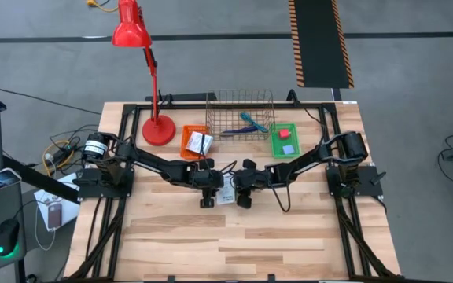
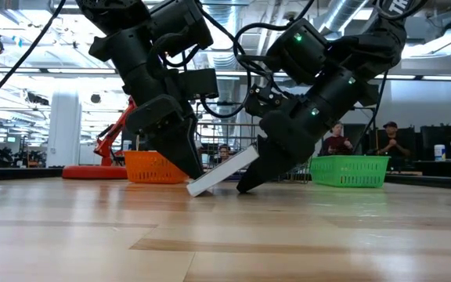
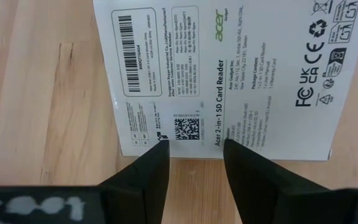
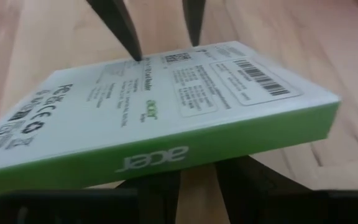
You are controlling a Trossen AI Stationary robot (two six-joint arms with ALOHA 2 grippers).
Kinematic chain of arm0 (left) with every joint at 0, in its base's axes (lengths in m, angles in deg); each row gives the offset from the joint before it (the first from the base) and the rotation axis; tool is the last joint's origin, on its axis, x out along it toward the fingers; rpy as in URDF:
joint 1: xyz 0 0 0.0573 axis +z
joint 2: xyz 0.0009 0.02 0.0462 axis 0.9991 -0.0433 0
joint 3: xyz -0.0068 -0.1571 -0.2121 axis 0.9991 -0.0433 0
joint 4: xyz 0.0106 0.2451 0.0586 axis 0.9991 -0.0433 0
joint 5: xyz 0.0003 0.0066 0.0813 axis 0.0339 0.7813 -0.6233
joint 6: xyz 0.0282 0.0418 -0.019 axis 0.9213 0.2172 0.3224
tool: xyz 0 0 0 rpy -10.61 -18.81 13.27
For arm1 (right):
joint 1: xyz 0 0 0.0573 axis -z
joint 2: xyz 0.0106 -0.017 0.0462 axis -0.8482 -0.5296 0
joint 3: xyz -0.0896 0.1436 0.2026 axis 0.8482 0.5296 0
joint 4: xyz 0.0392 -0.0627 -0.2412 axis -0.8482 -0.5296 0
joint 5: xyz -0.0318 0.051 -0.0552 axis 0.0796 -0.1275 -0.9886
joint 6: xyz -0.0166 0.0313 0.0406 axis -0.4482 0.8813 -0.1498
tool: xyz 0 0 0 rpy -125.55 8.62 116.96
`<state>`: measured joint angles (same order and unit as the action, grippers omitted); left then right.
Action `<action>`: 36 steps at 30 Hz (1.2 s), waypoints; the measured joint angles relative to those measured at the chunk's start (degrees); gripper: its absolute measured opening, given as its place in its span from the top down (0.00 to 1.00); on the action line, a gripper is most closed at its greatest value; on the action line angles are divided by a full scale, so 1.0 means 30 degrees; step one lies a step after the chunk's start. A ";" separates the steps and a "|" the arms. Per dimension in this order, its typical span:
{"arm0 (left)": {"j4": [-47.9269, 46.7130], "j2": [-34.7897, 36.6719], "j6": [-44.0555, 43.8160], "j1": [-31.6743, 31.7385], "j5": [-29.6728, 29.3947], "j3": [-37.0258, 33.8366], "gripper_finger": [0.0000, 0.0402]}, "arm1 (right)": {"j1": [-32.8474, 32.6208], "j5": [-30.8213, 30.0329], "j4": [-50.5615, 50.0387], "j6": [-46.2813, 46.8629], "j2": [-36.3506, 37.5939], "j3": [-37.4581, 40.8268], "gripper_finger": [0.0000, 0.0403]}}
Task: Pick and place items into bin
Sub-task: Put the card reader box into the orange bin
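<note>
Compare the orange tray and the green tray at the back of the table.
The orange tray sits left of the wire basket, nearer the red lamp's base; the green tray sits right of the basket. The orange tray holds a white printed packet; the green tray holds a small red block and a pale blue item. Both are low, rectangular bins in the same back row.
</note>
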<state>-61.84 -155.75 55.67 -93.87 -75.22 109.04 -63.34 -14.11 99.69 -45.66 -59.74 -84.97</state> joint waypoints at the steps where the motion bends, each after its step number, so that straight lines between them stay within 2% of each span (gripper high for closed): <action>1: -0.0006 0.0000 -0.0001 0.0000 -0.0003 0.0000 0.64 | -0.0007 -0.0138 0.0008 -0.0087 0.0000 0.0000 0.77; 17: 0.0008 0.0000 -0.0011 0.0000 -0.0001 0.0000 0.64 | -0.1049 -0.4593 -0.0103 -0.1612 -0.0044 0.0044 0.77; 36: 0.0015 0.0000 -0.0018 0.0000 -0.0007 0.0000 0.64 | -0.2229 -0.7069 0.0101 -0.3858 -0.0044 -0.0584 0.77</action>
<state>-61.79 -155.75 55.61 -93.87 -75.24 109.04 -70.03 -35.32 99.99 -57.23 -59.87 -86.72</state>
